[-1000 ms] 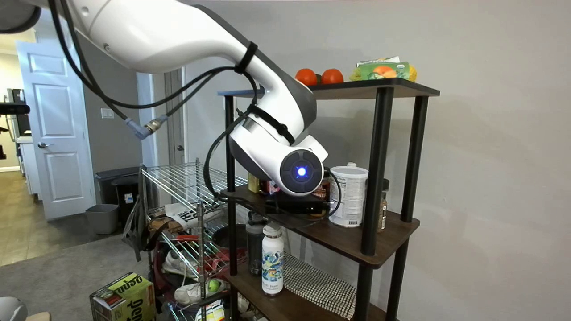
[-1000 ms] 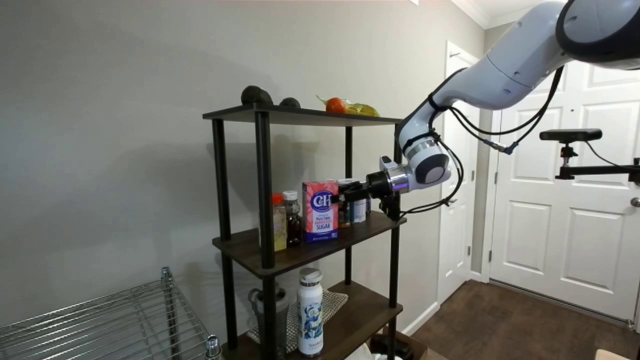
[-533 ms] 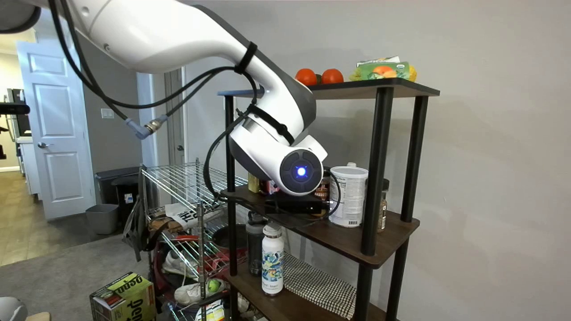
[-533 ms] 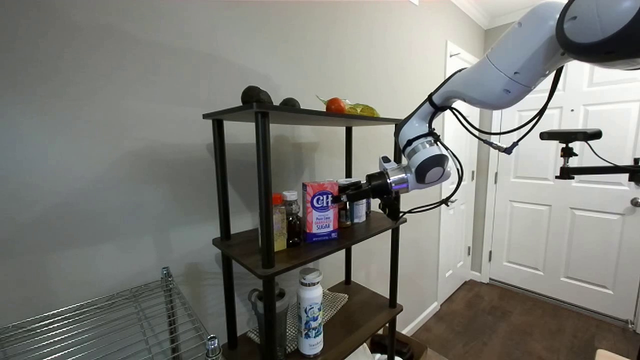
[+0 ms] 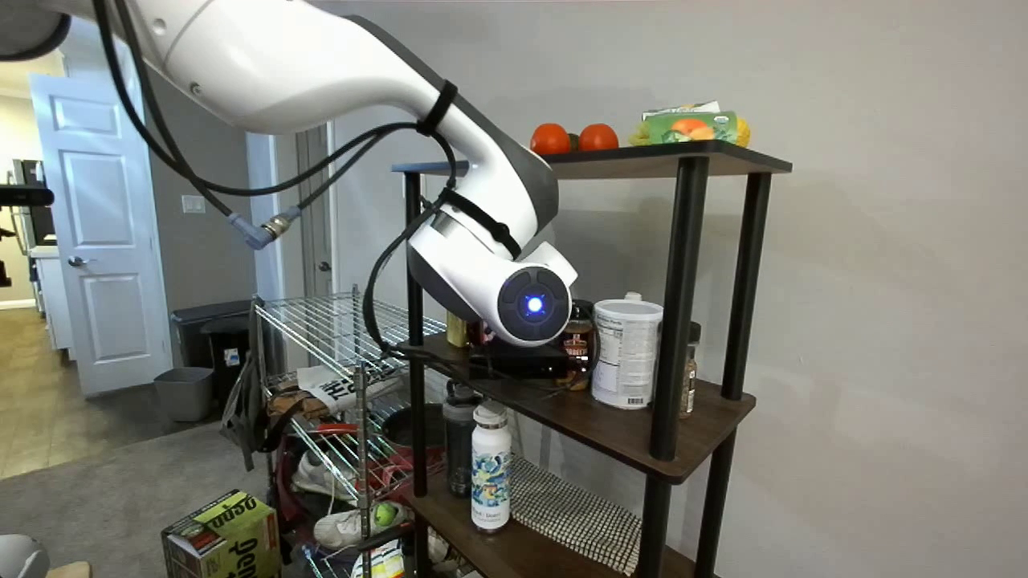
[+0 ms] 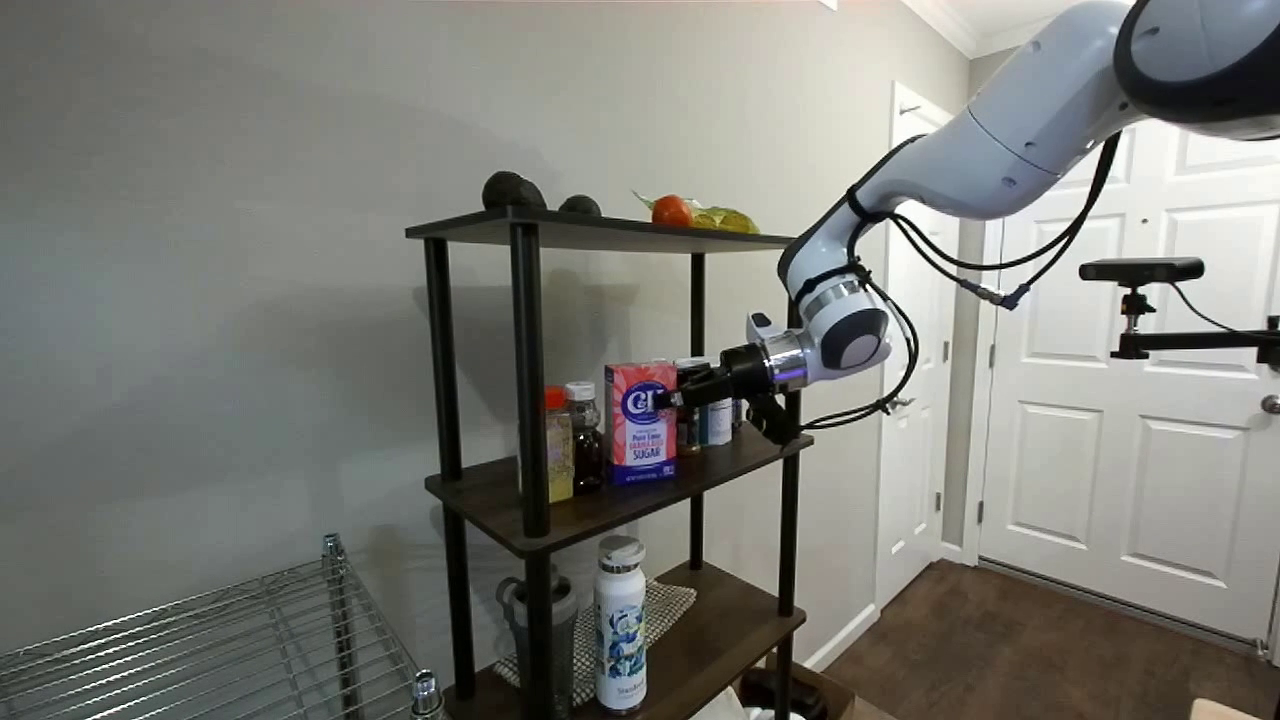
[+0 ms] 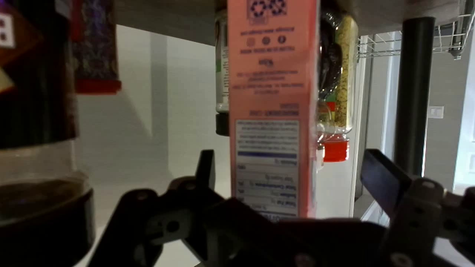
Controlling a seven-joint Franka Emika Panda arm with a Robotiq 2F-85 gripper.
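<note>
My gripper (image 7: 295,172) stands open in the wrist view, which is upside down. Between its fingers, farther in, stands a pink sugar box (image 7: 269,81), with a gap showing on either side of it. In an exterior view the box (image 6: 640,430) is upright on the middle shelf, and the dark fingertips of the gripper (image 6: 665,400) overlap its front face; contact cannot be made out. A dark-capped jar (image 7: 41,193) looms close on the left of the wrist view. From an exterior view the arm's wrist hides most of the gripper and the box.
On the middle shelf (image 5: 554,409) stand a sauce jar (image 5: 577,345) and a white tub (image 5: 630,353). Beyond the box are a red-capped bottle (image 6: 557,440) and a dark, white-capped bottle (image 6: 585,440). A black post (image 6: 528,380) rises at the corner; the top shelf (image 6: 600,230) lies above.
The arm and gripper have shifted slightly left in both exterior views, so the fingertips cover a bit more of the box's front. The box has not visibly moved.
</note>
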